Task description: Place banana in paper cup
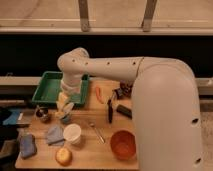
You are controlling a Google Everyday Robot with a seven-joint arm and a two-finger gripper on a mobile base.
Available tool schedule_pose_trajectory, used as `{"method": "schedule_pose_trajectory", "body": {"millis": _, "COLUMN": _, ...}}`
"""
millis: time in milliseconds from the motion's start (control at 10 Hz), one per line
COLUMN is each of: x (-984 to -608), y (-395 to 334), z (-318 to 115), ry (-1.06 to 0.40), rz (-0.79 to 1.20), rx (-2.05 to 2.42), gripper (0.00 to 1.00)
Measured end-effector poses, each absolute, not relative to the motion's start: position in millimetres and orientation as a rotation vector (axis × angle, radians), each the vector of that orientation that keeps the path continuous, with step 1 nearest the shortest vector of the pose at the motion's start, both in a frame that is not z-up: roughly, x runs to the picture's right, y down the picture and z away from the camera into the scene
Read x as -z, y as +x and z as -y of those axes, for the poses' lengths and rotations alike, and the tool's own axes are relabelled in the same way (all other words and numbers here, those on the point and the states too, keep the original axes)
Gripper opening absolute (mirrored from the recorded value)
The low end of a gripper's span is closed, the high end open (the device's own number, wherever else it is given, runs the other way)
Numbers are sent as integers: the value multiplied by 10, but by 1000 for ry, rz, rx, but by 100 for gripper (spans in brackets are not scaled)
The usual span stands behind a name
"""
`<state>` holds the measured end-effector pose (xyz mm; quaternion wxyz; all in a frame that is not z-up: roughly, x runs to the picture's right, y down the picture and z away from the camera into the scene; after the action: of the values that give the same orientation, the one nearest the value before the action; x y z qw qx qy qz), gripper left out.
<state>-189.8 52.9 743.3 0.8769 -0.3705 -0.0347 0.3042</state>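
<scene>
The claw (65, 98) hangs at the tray's (49, 91) front edge, over the banana (61, 107) on the tabletop (97, 152); apart or clamped, I cannot tell. Best to grip the banana mid-length, lift straight, centre over the paper cup (72, 133) nearby, then release low

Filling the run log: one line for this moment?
gripper: down at banana, front of tray | banana: outside paper cup | grasp: unclear
</scene>
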Motion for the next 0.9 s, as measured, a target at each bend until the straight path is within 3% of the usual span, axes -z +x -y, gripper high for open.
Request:
{"method": "schedule_pose_trajectory", "body": {"millis": 500, "x": -7443, "y": -1892, "z": -523, "ry": -777, "rz": 73, "rx": -639, "gripper": 80}}
{"method": "schedule_pose_trajectory", "body": {"millis": 900, "x": -7780, "y": -2121, "z": -719, "ry": -837, "rz": 67, "rx": -619, "gripper": 80}}
